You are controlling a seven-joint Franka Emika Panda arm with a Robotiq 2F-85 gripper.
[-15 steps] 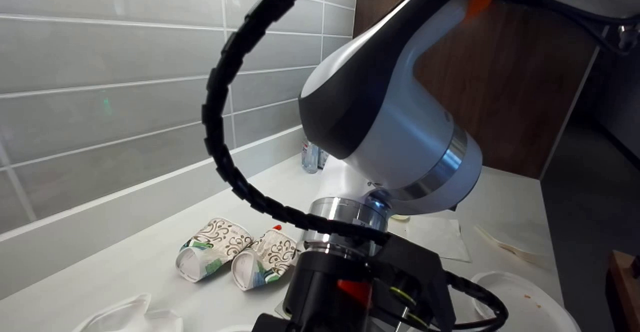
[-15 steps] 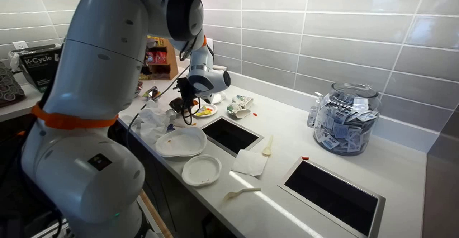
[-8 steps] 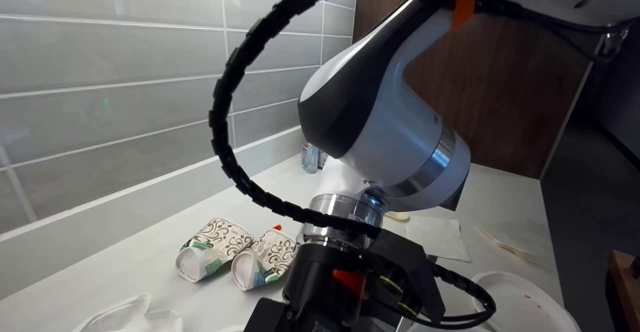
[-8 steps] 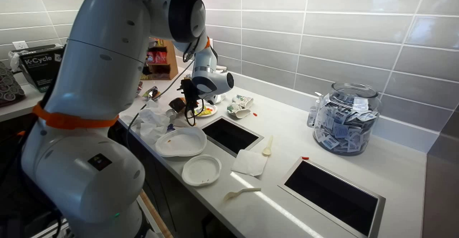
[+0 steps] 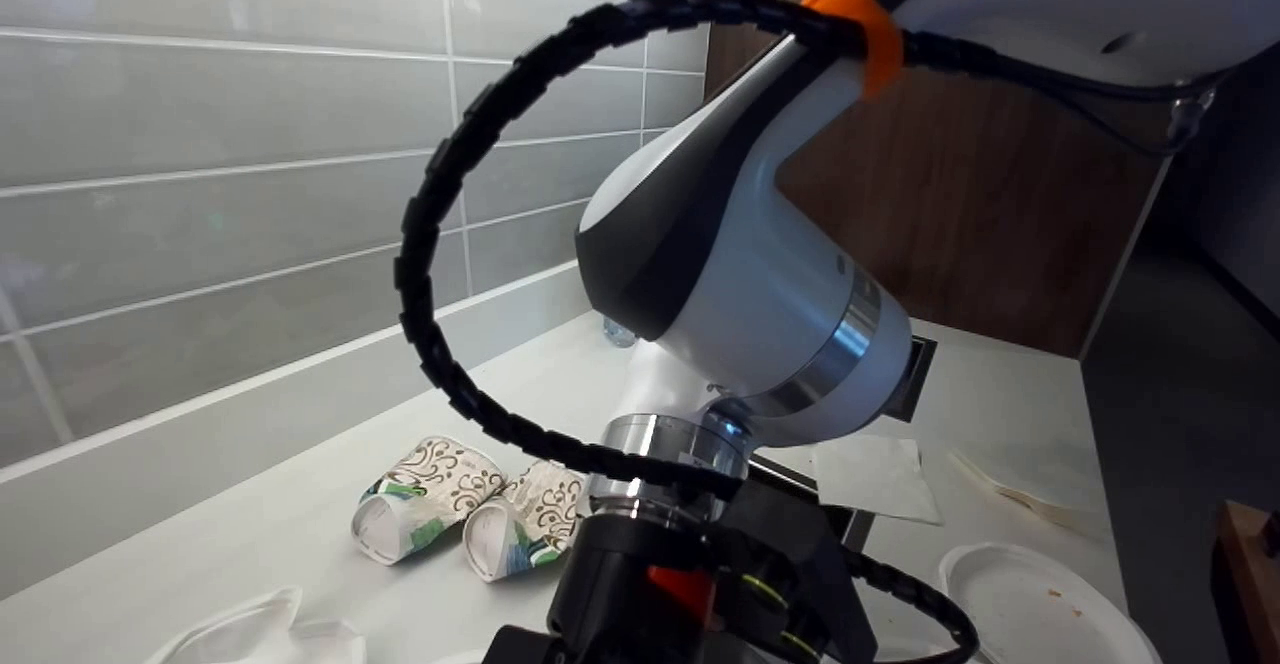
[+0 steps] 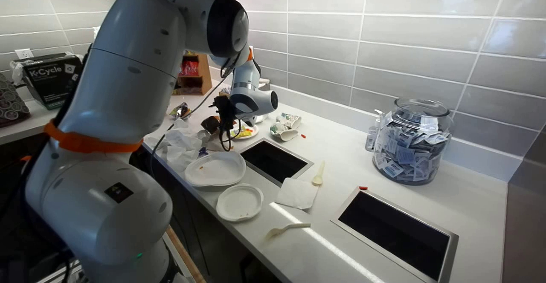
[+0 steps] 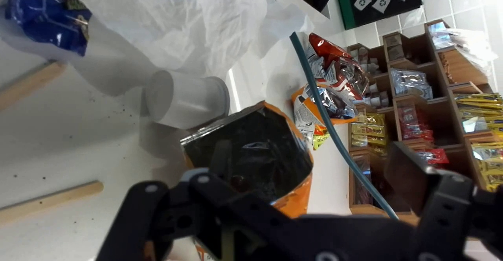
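My gripper (image 7: 316, 168) is open in the wrist view, its two dark fingers wide apart with nothing held between them. An opened snack bag (image 7: 255, 147), black inside and orange outside, lies behind the left finger; whether they touch I cannot tell. A translucent plastic cup (image 7: 192, 98) lies on its side beside the bag. A blue wrapper (image 7: 49, 17) and crumpled white tissue (image 7: 220, 21) lie farther off. In an exterior view the gripper (image 6: 225, 111) hangs above the counter near the dark bag (image 6: 210, 124) and a plate of yellow and red bits (image 6: 242, 132). In an exterior view (image 5: 640, 594) only the wrist shows.
A wooden organizer (image 7: 444, 92) holds packets. A teal cord (image 7: 334, 131) crosses the wrist view. Two crushed paper cups (image 5: 430, 499) lie near the wall. White plates (image 6: 215, 170), a napkin (image 6: 296, 193), spoons (image 6: 318, 174) and a glass jar (image 6: 411, 142) stand along the counter.
The arm has moved slightly right and down in an exterior view, and left and lower in an exterior view close to the arm. The things on the counter have not visibly moved.
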